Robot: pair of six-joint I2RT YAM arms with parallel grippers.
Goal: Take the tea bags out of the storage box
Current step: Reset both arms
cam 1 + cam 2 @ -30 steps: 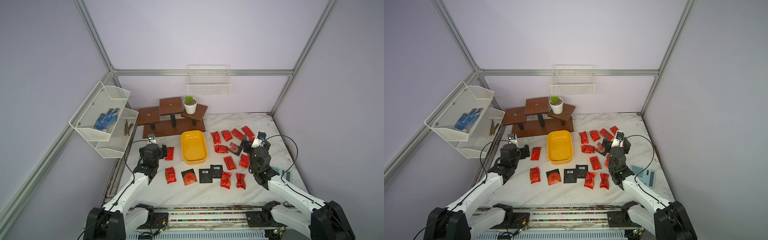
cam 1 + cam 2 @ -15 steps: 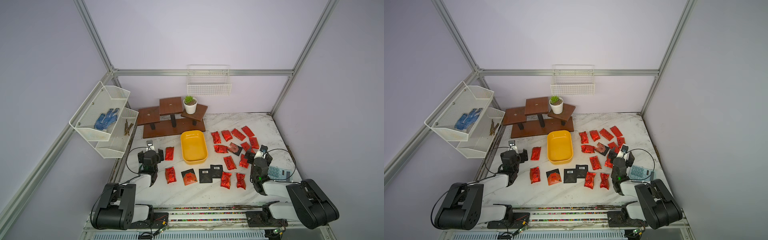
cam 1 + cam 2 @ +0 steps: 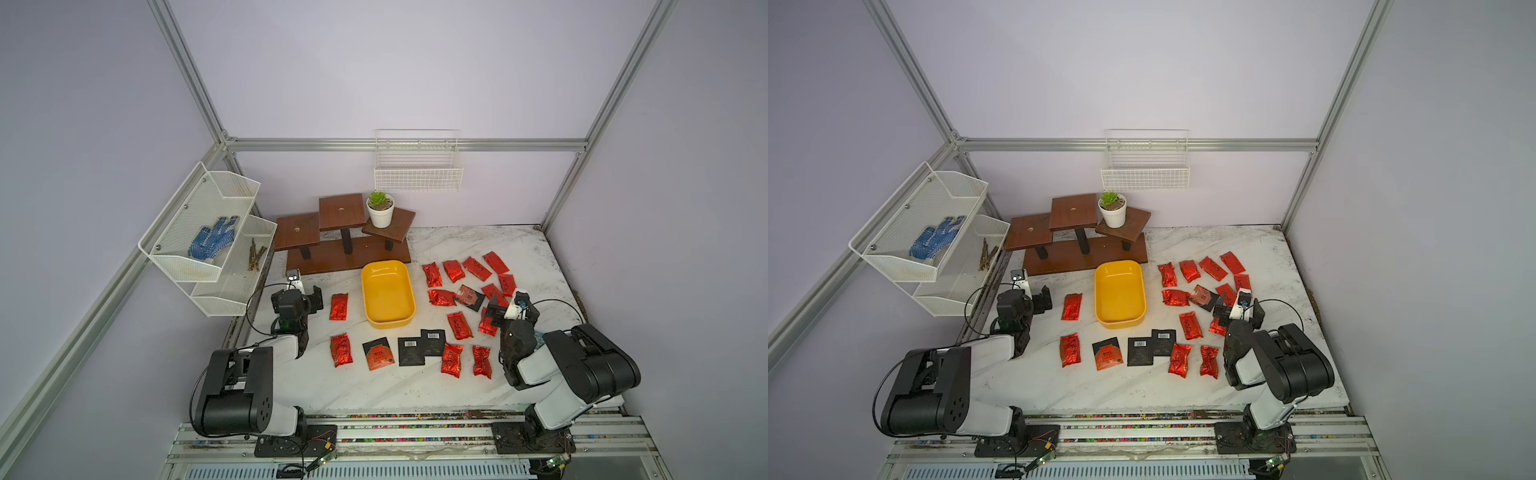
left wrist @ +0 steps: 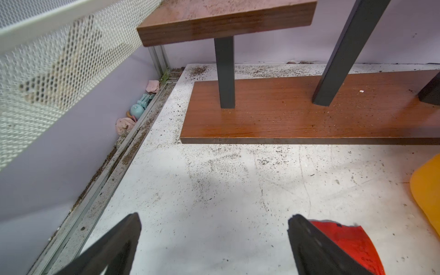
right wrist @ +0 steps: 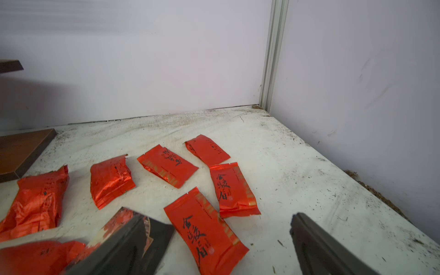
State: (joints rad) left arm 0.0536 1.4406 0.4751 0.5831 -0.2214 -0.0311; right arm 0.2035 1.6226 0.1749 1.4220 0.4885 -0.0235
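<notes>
We see the left gripper [image 4: 214, 215] and right gripper [image 5: 214, 214] spread wide, holding nothing, low over the table [image 3: 374, 386], where tea bags [image 3: 451, 358] lie in front and either side of the box [image 3: 387, 296], all outside it.

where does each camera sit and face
top views: high in front, looking down at marble table; left arm, right arm show
left wrist: on left arm, facing brown wooden stand; open left gripper shows
right wrist: on right arm, facing red foil packets; open right gripper shows
shared: yellow plastic tub, left wrist and top views
</notes>
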